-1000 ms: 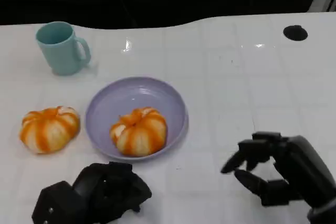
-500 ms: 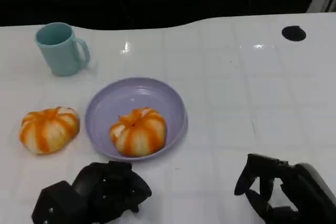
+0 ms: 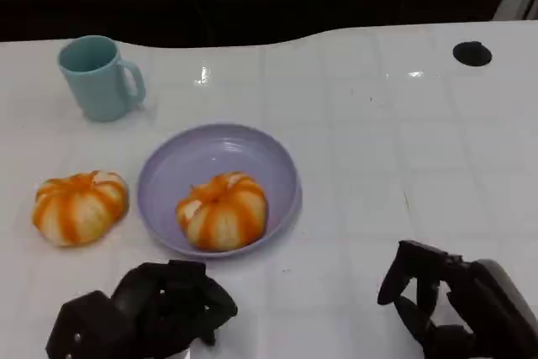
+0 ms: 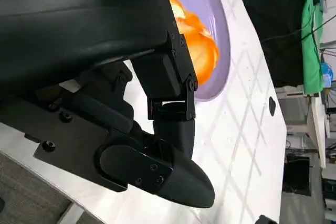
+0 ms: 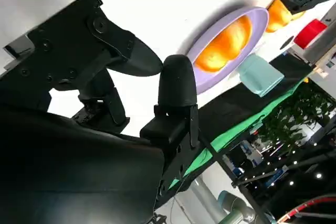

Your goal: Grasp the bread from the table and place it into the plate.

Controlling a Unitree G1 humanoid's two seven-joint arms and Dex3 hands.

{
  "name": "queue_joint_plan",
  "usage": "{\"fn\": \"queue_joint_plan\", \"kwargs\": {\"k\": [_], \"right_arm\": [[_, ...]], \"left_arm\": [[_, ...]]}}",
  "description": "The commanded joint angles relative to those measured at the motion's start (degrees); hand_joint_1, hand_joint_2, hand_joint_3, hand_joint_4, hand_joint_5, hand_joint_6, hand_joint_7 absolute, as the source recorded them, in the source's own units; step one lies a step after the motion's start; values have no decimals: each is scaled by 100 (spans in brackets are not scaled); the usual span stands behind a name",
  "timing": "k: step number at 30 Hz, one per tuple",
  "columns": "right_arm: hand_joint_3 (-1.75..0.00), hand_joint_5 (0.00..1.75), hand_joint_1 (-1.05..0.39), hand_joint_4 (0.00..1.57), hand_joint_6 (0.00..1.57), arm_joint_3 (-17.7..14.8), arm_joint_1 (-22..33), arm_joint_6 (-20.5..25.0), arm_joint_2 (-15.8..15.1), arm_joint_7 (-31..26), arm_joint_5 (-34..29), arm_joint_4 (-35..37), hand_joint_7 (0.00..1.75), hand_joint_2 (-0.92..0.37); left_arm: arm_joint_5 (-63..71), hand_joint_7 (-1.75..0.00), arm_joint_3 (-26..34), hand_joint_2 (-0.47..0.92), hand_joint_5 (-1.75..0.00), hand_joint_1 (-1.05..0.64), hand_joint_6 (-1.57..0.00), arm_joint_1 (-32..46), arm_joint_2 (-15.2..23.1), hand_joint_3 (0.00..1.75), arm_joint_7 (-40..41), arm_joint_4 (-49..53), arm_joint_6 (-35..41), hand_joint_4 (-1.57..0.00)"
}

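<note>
One bread [image 3: 222, 211] in plate [image 3: 277, 161], second [image 3: 80, 207] beside. L hand [image 3: 160, 313] curled, empty; R hand [image 3: 445, 304] shut, empty.

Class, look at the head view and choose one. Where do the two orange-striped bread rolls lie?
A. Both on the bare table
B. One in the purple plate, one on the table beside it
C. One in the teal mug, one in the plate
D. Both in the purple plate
B: one bread roll sits inside the purple plate, while the other bread roll rests on the white table just outside the plate's rim.
</note>
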Motion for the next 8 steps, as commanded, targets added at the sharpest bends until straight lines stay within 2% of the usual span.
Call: {"fn": "queue_joint_plan", "kwargs": {"k": [1, 8], "right_arm": [[-118, 175, -23, 78, 60, -24, -99, -160, -20, -204, -107, 157, 159, -42], [-115, 175, -24, 76, 59, -47, -121, -91, -4, -217, -98, 181, 156, -44]], "left_arm": [[-44, -79, 45, 90, -147, -101, -121, -37, 112, 0, -53, 67, -106, -97], [-40, -79, 47, 90, -146, -101, -121, -49, 116, 0, -37, 104, -132, -98]]}}
